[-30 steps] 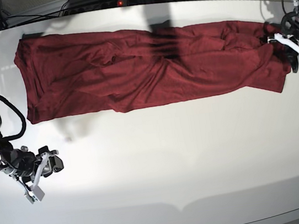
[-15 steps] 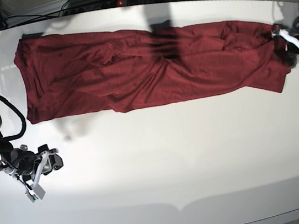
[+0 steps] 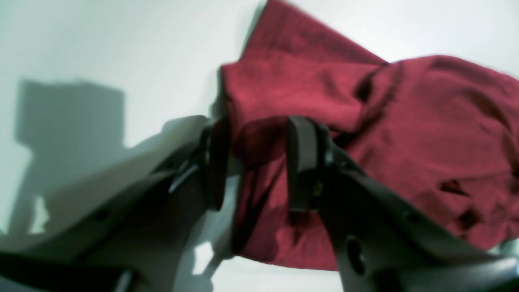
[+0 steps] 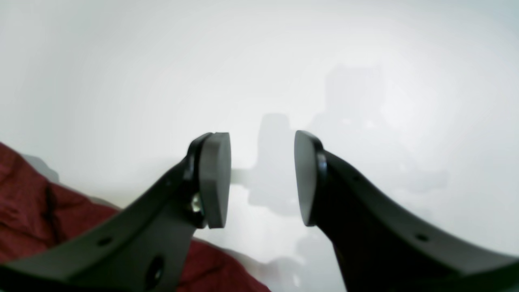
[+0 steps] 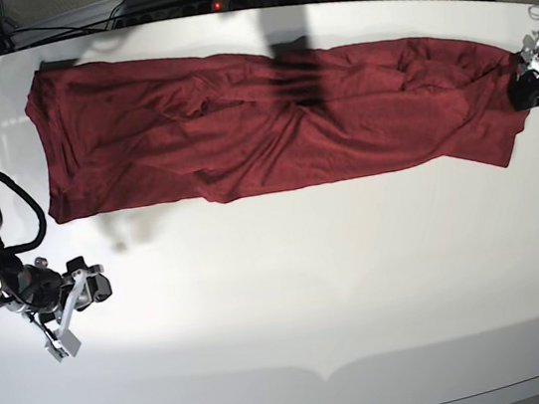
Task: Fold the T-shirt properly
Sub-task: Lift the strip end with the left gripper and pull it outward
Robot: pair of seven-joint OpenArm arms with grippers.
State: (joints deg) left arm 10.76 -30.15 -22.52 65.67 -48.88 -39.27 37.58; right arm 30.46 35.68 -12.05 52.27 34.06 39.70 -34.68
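Base view shows you the T-shirt laid out as one long band across the far side of the table, wrinkled through the middle and already narrowed, which I read as a lengthwise fold done and the crosswise folds yet to come. Your left gripper sits at one end of that band. In the left wrist view a bunched fold of the red cloth shows below its two pads, and the jaws stand fairly wide apart; they do not press that fold yet; the picture is blurred and a gap shows beside the inner pad. The cloth just beyond the jaws still lies on the table, and you are coming down over this end, which suggests you mean to take it so that you can pull it straight or carry it over toward the other end. Your right gripper hangs well apart from the shirt, over bare table on the near side, with its jaws released and nothing between its pads; only an edge of red cloth lies behind and beside them. That placement looks like waiting clear, so the cloth can move freely.
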